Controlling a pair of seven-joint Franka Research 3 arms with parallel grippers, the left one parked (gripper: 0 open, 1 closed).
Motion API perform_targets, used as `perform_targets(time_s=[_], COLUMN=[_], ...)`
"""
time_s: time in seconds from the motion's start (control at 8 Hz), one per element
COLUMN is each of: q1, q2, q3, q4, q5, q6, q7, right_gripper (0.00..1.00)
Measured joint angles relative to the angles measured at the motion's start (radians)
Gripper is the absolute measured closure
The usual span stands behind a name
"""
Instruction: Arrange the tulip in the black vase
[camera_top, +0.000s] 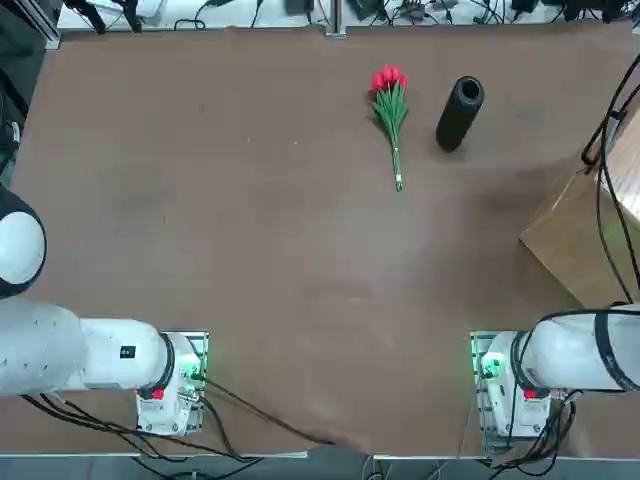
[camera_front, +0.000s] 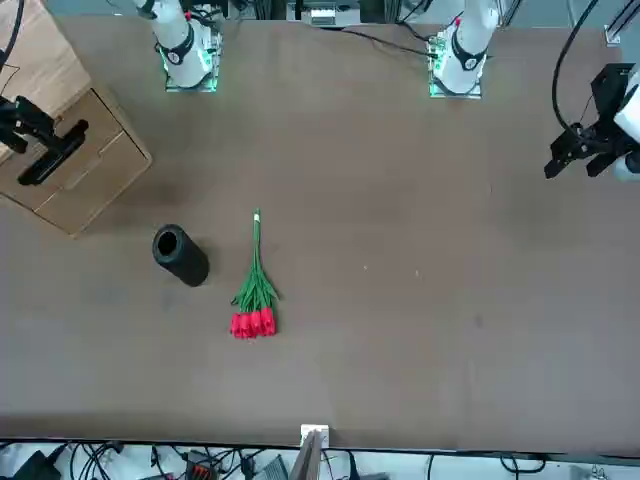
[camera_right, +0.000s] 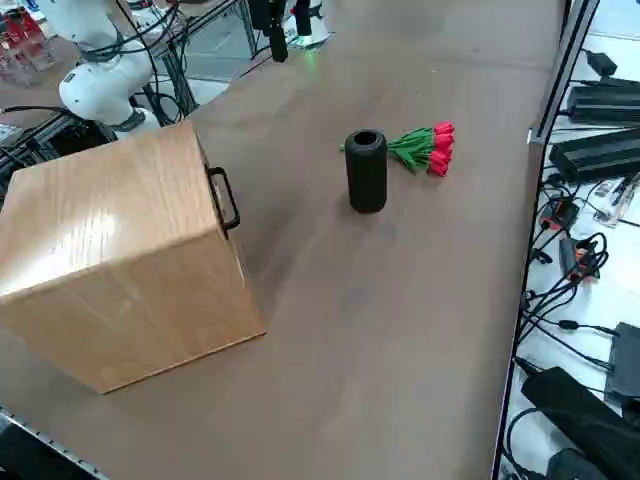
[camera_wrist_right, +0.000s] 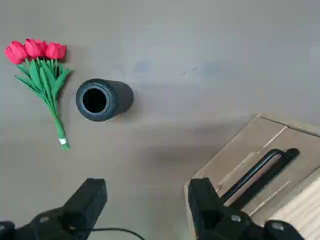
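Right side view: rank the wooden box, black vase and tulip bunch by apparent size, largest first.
1. Wooden box, though nearest the camera.
2. Black vase and tulip bunch: too alike to rank; the vase hides part of the bunch.

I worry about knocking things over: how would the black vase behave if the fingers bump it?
The black vase stands upright, tall and slim on a narrow base, so it would probably tip. Being a round cylinder, it would likely roll afterwards, perhaps toward the tulip lying beside it.

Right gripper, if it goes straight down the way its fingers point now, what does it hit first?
Probably bare table. The right gripper is open and points down between the wooden box and the black vase. One finger sits close to the box's edge, so it might clip that; depth is unclear.
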Motion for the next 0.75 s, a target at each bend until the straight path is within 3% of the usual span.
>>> perform_targets(time_s=[0.38,0.75], q1=[0.003,0.028], q2=[-0.001,0.012], q3=[0.014,0.088], q4=[0.002,-0.001], q5=[0.001,0.006], q6=[0.0,0.019], q7=[0.0,0.009], right_gripper=[0.0,0.0])
